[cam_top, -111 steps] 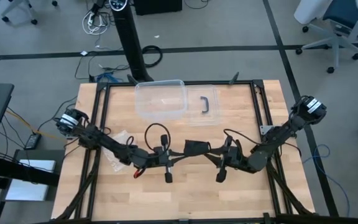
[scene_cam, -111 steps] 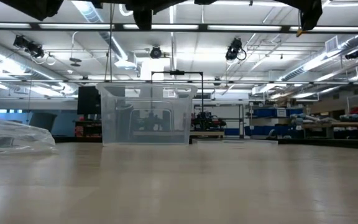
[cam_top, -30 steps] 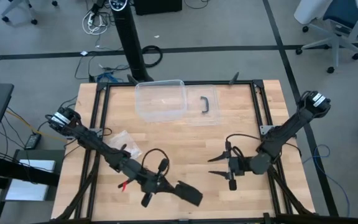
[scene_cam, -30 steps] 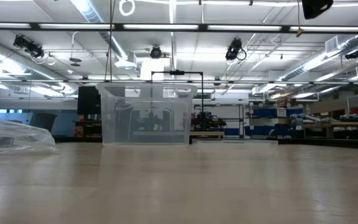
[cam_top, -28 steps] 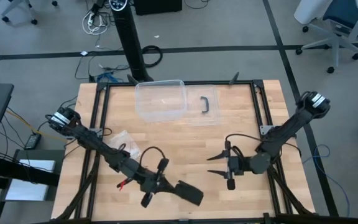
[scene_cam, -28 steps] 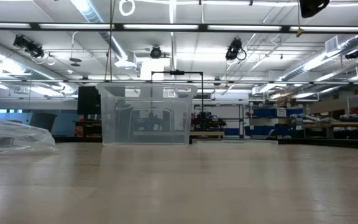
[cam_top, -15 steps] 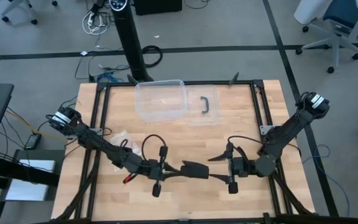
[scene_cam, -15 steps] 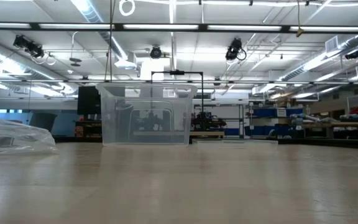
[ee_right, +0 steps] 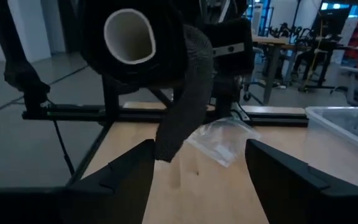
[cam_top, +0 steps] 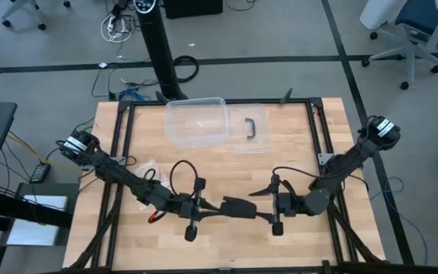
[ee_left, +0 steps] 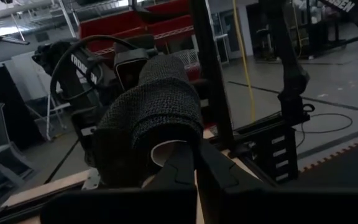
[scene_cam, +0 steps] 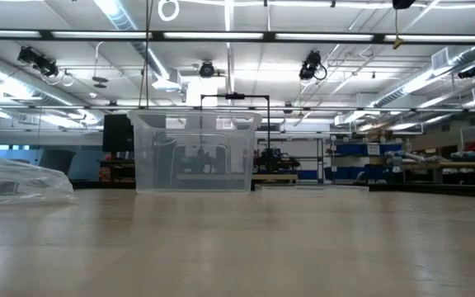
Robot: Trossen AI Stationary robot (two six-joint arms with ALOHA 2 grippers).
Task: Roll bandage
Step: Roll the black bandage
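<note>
The wooden counter [cam_top: 295, 160] fills the middle of the high view, ringed by a black frame, with both dark arms reaching in from its two side edges toward the near middle. At the far edge sits a clear plastic box [cam_top: 196, 122], and just beside it lies its clear lid with a black handle [cam_top: 253, 126]. The same box [scene_cam: 192, 153] stands upright in the low view, with a crinkly clear plastic bag [scene_cam: 19, 181] well to one side of it; from above, the bag [cam_top: 147, 171] lies near the left arm.

Between the two arms, held clear of the counter, is the bandage [cam_top: 238, 206], a dark roll of netted fabric wound on a pale core (the core shows plainly in both wrist views). The left hand [cam_top: 206, 210] is pressed shut on one end of the bandage [ee_left: 151, 118]. The right hand [cam_top: 263, 205] faces the other end with its fingers [ee_right: 114, 174] spread wide, the bandage [ee_right: 142, 43] just ahead of them, a loose tail hanging from the roll.
</note>
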